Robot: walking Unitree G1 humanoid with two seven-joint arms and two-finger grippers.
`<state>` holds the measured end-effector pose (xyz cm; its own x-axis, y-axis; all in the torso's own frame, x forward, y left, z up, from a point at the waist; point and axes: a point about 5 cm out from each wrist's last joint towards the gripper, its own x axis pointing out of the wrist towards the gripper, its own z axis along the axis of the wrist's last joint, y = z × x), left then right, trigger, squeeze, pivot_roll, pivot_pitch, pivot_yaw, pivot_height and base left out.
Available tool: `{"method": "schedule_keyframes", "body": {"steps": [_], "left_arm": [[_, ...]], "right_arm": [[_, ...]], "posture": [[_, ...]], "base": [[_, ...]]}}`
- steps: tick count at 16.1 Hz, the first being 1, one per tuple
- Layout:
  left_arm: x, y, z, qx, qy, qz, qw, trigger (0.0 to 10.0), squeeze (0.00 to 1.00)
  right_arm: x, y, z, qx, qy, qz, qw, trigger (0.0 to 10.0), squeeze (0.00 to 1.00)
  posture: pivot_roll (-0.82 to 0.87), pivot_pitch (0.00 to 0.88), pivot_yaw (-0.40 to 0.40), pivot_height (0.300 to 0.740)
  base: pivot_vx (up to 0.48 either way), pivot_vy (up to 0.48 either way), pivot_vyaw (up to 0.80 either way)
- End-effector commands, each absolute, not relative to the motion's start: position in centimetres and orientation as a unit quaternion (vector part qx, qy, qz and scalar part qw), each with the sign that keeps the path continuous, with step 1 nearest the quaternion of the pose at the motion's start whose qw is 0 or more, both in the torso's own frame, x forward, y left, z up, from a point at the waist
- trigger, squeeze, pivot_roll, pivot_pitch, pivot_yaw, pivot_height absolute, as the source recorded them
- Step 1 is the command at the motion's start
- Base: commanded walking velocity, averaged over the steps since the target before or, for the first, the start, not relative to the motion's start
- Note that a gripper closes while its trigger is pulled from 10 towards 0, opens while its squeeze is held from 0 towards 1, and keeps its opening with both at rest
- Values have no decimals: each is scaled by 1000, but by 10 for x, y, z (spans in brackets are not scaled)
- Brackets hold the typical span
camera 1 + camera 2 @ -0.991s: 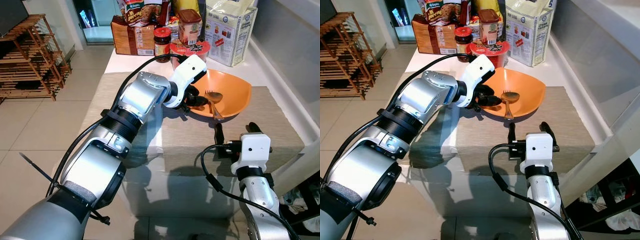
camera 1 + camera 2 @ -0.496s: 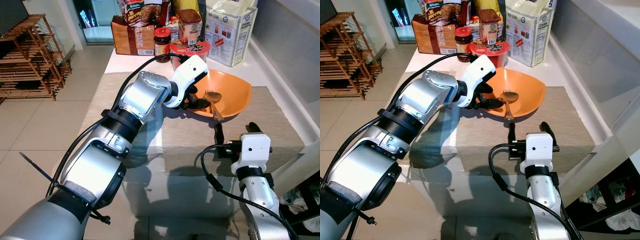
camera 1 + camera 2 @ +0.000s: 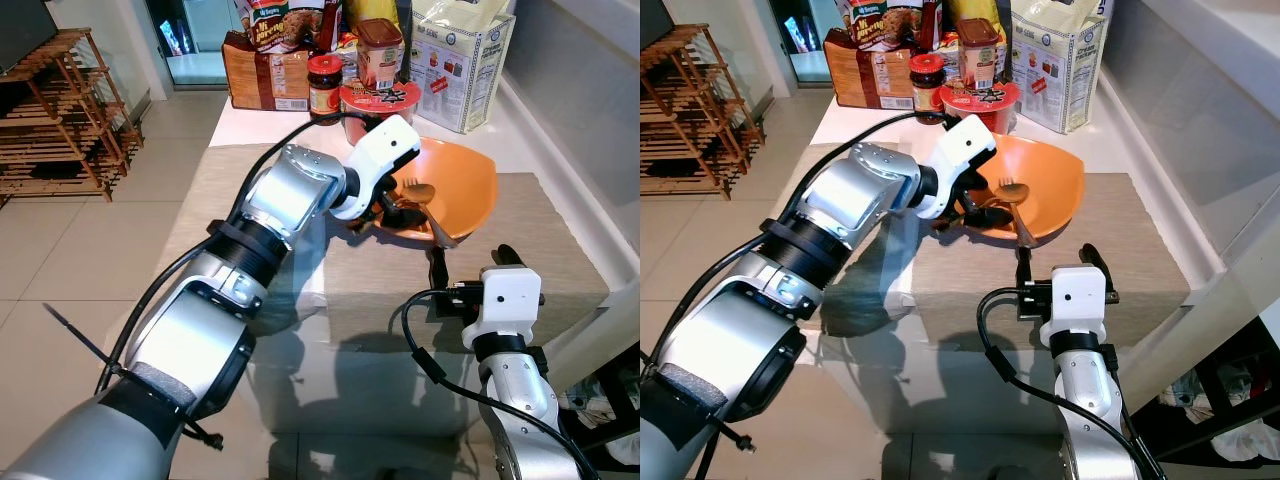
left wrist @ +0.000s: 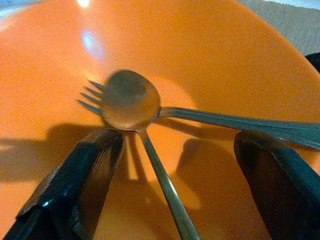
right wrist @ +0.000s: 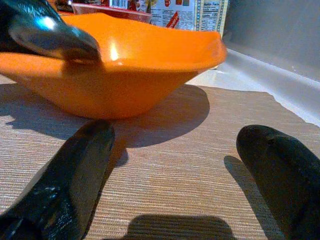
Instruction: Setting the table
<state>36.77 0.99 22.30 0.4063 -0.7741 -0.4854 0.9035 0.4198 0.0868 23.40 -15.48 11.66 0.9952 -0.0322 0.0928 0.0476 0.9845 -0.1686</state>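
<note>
Orange bowl [image 3: 455, 190] sits flat on the beige placemat [image 3: 560, 250], w/ a spoon [image 4: 131, 99] and fork [image 4: 235, 121] inside, spoon head lying over the fork tines. Left gripper [image 3: 392, 207] is at the bowl's 9 o'clock edge; in left wrist view its fingers [image 4: 75, 185] are spread apart over the bowl's inside w/ the spoon handle between them, not clamped on the cutlery. Can't tell if a finger is under the rim.

Right gripper [image 3: 468, 262] hovers over the mat at the bowl's 6 o'clock, fingers [image 5: 70, 185] wide apart, holding nothing, bowl just ahead.

At 12 o'clock of the bowl: red-lidded cup [image 3: 378, 98], dark jar w/ red lid [image 3: 324, 85], brown packet [image 3: 262, 72], white bag w/ blue print [image 3: 462, 55]. Writing too small/blurred to read. Wooden rack [image 3: 60, 110] on the floor at 9 o'clock.
</note>
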Motion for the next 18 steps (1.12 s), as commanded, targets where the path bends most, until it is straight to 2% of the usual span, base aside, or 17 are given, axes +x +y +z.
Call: {"method": "schedule_keyframes", "body": {"steps": [1,6,7,12,14,15,18], "left_arm": [[368,7,226,173,196,-511,819,10000,0],[370,1,230,161,198,-506,824,10000,0],[371,1,228,150,206,-504,825,0,0],[373,3,230,130,205,-498,833,0,0],[375,4,245,142,135,-498,845,0,0],[375,5,254,143,84,-494,854,10000,0],[373,11,270,120,4,-467,876,10000,0]], "right_arm": [[234,-153,113,-90,-32,-14,995,10000,0],[235,-152,114,-90,-33,-15,995,10000,0],[235,-152,114,-90,-33,-15,995,10000,0],[234,-153,114,-92,-31,-16,995,10000,0],[234,-154,114,-91,-33,-19,995,10000,0],[234,-154,114,-90,-34,-21,995,10000,0],[232,-156,114,-90,-33,-22,995,10000,0]], "posture": [[-115,3,64,740],[-114,0,64,740],[-116,4,65,740],[-117,4,63,740],[-118,4,67,740],[-117,3,65,740],[-112,4,56,740]], "base": [[0,0,0],[0,0,0],[0,0,0],[0,0,0],[0,0,0],[0,0,0],[0,0,0]]}}
